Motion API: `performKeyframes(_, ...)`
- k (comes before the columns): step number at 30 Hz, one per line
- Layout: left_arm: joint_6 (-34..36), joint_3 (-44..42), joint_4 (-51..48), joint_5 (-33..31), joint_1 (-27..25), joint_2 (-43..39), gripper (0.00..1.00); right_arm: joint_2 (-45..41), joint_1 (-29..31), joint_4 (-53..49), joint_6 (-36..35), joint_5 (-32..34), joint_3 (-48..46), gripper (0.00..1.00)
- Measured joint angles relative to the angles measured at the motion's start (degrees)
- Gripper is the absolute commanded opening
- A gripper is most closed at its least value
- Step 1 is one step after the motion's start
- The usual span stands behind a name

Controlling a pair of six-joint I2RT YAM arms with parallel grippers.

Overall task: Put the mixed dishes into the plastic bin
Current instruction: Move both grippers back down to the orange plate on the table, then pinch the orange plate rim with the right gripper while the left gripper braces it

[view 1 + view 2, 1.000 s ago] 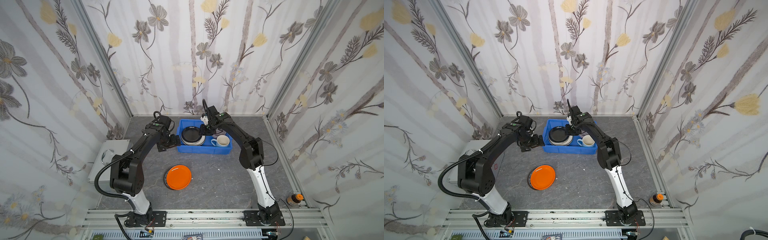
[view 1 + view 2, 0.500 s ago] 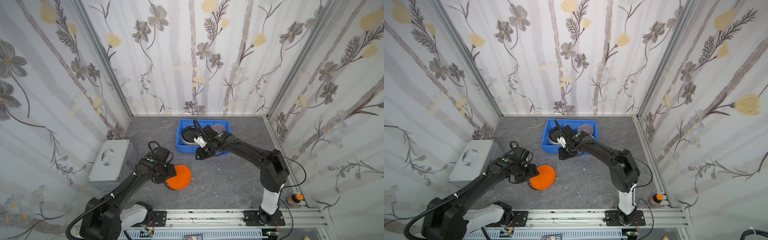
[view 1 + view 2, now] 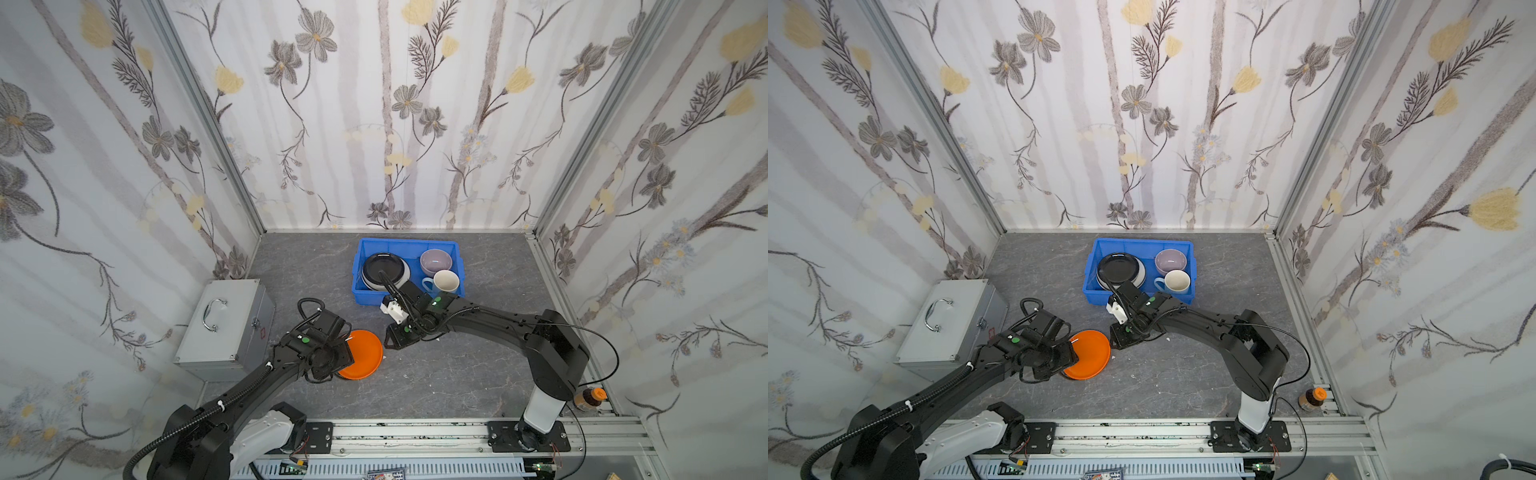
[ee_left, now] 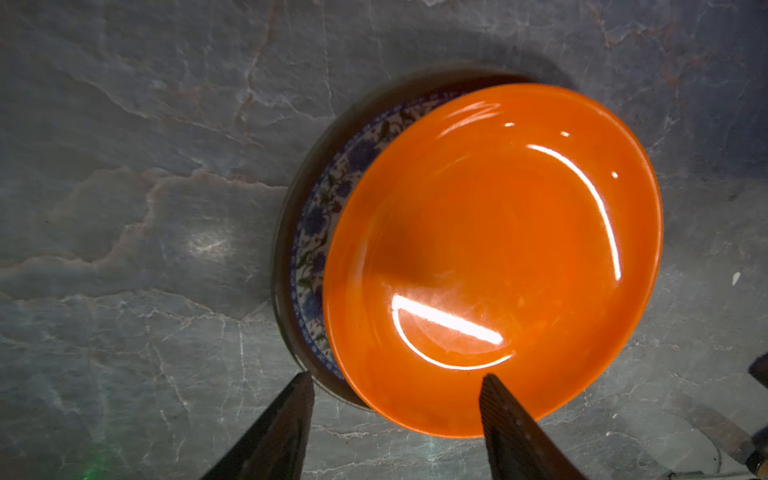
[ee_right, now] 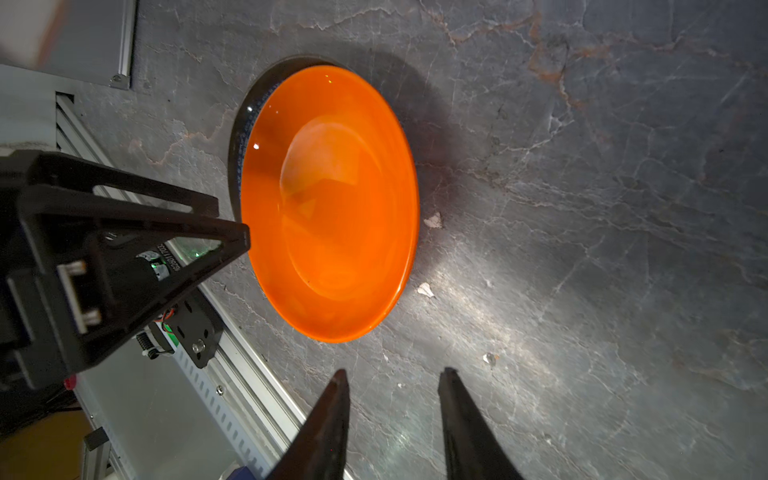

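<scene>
An orange plate (image 3: 361, 353) (image 3: 1090, 353) (image 4: 498, 257) (image 5: 332, 199) lies on the grey table, stacked off-centre on a blue-flowered patterned plate (image 4: 316, 232). My left gripper (image 4: 395, 378) (image 3: 347, 347) is open at the stack's left edge; one finger is over the orange rim, the other beside the plates. My right gripper (image 5: 394, 371) (image 3: 388, 340) is open and empty just right of the plate, apart from it. The blue plastic bin (image 3: 356, 270) (image 3: 1090, 270) at the back holds a black plate (image 3: 384, 266) on white plates, a lilac bowl (image 3: 435, 261) and a pale-blue mug (image 3: 445, 281).
A silver metal case (image 3: 226, 322) with a handle stands at the left, close to my left arm. A small bottle (image 3: 588, 397) sits at the front right corner. The arms' mounting rail (image 3: 415, 432) runs along the front edge. Small white chips lie by the plate.
Both grippers have come away from the bin toward the front and down to the orange plate. The left jaws have narrowed but stay apart. The right jaws are unchanged.
</scene>
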Motion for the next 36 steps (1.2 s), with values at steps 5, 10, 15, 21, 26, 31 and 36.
performKeyframes(5,0.15,0.07,1.4,-0.72,-0.02,2.36,0.66,2.75,0.09,1.62,0.35,-1.95,1.55,0.41)
performKeyframes(10,1.44,1.05,2.1,-1.36,0.13,5.14,0.65,5.33,-0.57,1.73,0.42,-3.52,3.43,0.42)
performKeyframes(15,2.78,1.29,3.56,-1.27,0.87,7.72,0.65,7.37,-1.49,1.66,0.22,-4.61,5.35,0.41)
performKeyframes(21,3.3,1.62,5.27,-0.55,1.68,10.4,0.64,10.58,-1.9,1.18,-0.39,-6.45,7.21,0.41)
performKeyframes(26,3.85,1.64,6.38,0.13,1.95,11.98,0.63,11.78,-2.12,0.66,-0.7,-7.21,8.28,0.4)
performKeyframes(31,4.0,1.38,7.93,0.59,2.01,12.68,0.59,12.44,-2.43,0.02,-1.09,-7.61,9.11,0.4)
performKeyframes(36,3.89,1.84,9.97,1.46,2.05,14.16,0.57,12.85,-3.17,-0.46,-1.14,-8.5,9.27,0.4)
